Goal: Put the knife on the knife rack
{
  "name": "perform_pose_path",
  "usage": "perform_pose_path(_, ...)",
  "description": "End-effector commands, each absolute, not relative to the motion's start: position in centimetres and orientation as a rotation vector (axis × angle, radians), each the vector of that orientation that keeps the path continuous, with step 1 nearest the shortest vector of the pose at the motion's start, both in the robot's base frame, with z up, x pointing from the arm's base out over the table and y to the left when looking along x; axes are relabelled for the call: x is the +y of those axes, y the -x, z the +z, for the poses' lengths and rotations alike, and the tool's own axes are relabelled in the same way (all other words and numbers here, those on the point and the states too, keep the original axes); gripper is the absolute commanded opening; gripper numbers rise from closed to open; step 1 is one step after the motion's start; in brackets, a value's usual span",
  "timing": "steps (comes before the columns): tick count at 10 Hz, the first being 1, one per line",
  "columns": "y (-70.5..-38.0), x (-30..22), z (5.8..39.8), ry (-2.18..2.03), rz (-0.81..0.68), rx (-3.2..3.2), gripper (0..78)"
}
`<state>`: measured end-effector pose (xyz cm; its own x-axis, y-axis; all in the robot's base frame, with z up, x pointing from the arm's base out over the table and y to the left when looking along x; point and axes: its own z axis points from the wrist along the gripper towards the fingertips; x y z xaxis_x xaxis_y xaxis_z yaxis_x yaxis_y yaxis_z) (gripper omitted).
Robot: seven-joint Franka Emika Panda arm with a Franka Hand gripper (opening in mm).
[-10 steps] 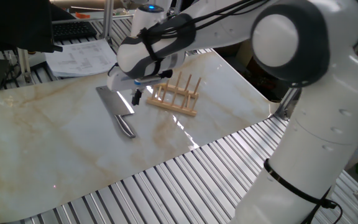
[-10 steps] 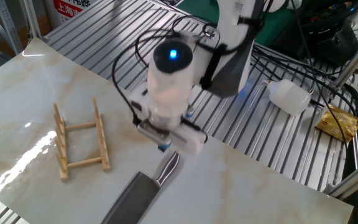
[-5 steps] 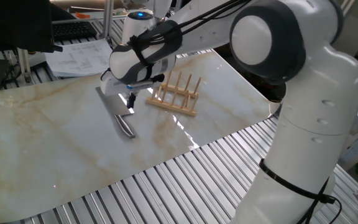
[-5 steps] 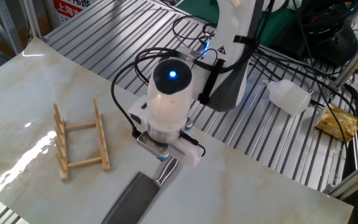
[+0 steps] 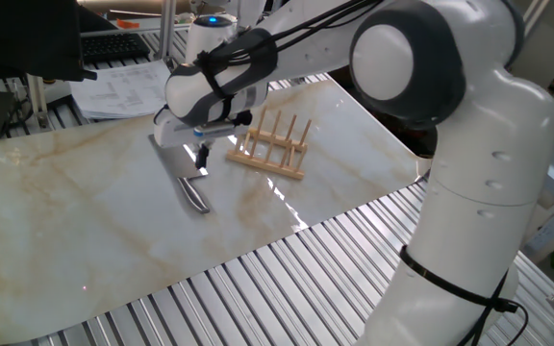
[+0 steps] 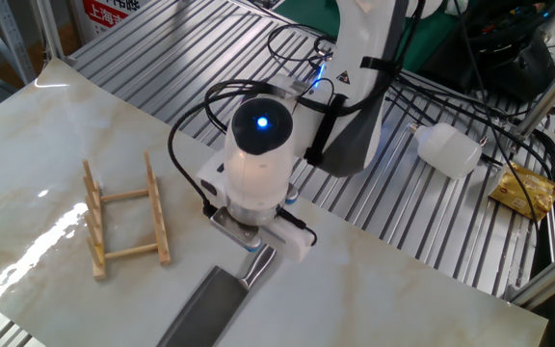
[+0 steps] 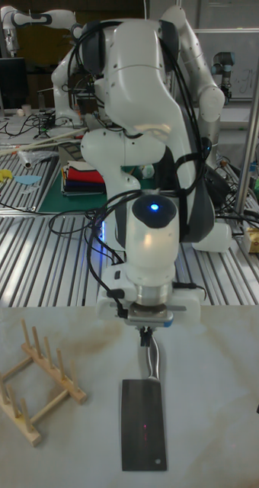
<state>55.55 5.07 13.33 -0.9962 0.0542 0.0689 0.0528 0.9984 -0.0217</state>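
The knife lies flat on the marble table, its grey blade toward the front and its steel handle pointing at the arm. My gripper hangs low over the handle's far end, fingers pointing down, no gap between them, and looks shut. The other fixed view shows the gripper just above the handle, and one fixed view has the gripper over the knife. The knife rack stands empty left of the knife, also as the knife rack and the knife rack.
The marble slab rests on a slatted metal table. Papers lie at the back. A white plastic bottle and a yellow packet lie on the slats beside the arm's base, along with black cables.
The gripper has shifted slightly above the knife handle and dropped lower over it. The knife and the rack have not moved.
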Motion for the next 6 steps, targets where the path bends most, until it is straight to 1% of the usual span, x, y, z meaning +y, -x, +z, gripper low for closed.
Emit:
perform_pose_path(1,-56.9,6.3,10.7,0.064,0.028,-3.099,0.0)
perform_pose_path(6,-57.2,6.7,9.7,0.058,0.033,-3.101,0.0)
